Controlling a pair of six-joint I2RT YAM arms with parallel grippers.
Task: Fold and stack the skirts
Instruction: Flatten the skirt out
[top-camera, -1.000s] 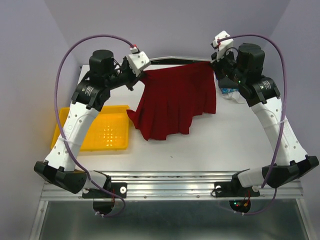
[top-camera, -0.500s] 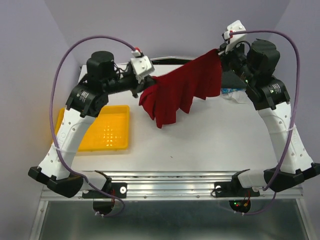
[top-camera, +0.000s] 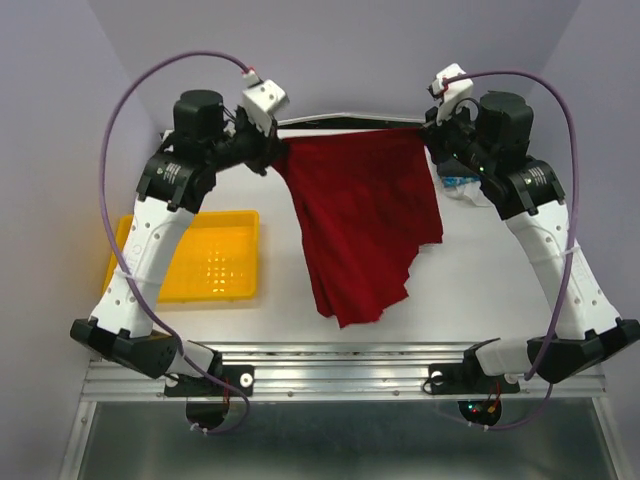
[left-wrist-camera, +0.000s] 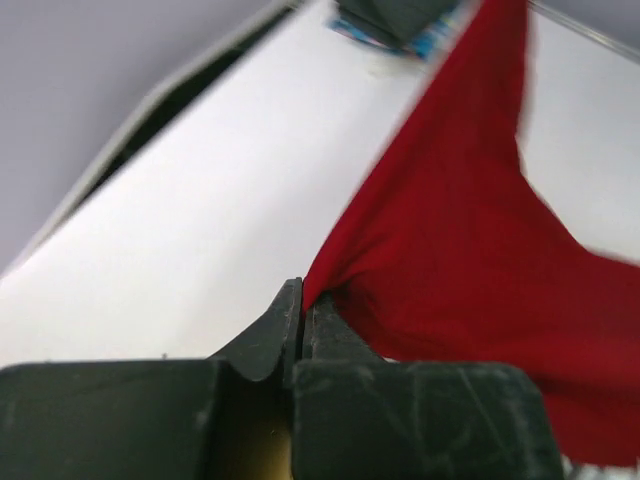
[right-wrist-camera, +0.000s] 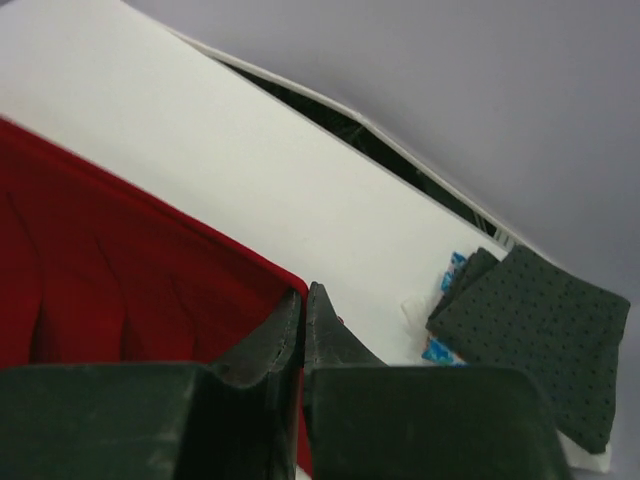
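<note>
Red skirt (top-camera: 360, 225) stretched between arms over far side of table (top-camera: 480, 290), waistband running left-right, hem draping toward near edge. Left gripper (top-camera: 274, 152) pinched tight on left corner, right gripper (top-camera: 430, 137) on right corner. Folded grey skirt (right-wrist-camera: 530, 325) far right, near right gripper

hanging skirt (top-camera: 360, 220) over table (top-camera: 480, 300) centre; tray (top-camera: 225, 250) on table, left of it; folded skirts (right-wrist-camera: 530, 310) at far right.

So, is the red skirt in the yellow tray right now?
No, the red skirt hangs stretched between the left tool and right tool, well apart from the yellow tray.
</note>
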